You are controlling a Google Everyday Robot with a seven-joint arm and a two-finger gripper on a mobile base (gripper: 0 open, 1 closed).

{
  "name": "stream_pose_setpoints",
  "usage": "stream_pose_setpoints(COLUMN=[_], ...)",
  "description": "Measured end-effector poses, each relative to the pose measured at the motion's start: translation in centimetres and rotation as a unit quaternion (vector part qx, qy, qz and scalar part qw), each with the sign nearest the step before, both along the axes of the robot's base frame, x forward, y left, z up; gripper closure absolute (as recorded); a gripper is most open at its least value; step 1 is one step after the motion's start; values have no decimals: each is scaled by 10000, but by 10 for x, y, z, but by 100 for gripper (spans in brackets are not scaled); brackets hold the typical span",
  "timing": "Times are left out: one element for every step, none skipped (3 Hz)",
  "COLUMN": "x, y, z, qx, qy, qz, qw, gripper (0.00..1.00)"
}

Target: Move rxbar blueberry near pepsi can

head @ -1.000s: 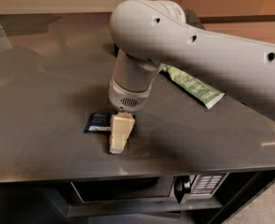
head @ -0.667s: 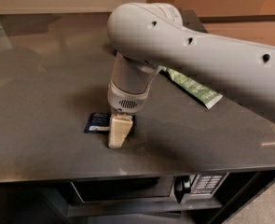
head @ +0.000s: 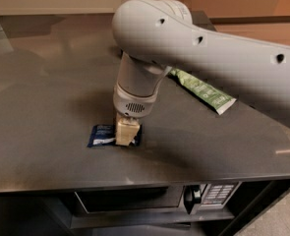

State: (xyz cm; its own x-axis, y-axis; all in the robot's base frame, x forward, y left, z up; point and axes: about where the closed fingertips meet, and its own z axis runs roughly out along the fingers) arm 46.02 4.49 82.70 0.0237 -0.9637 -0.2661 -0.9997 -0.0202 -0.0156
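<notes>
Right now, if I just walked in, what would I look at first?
The big white robot arm reaches in from the right, with its gripper down on the small dark-blue rxbar blueberry, near the front edge of the dark counter. Next comes the green-and-white snack bag, lying behind the arm toward the right.

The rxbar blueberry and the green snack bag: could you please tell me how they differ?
The rxbar blueberry is dark blue; the green snack bag is green and white. The rxbar blueberry looks smaller than the longer green snack bag. The gripper rests on the rxbar blueberry, while the green snack bag lies apart, partly behind the arm. Both lie flat on the dark counter.
</notes>
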Motion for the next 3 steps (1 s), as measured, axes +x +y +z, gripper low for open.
stream_pose_setpoints(x=[15,46,90], y=[-14,-40,-63], z=[17,43,60], qx=[160,388,562], qy=[2,21,17], qz=[-187,-490,-773], qw=[9997,9980,9954], gripper=[100,100,100])
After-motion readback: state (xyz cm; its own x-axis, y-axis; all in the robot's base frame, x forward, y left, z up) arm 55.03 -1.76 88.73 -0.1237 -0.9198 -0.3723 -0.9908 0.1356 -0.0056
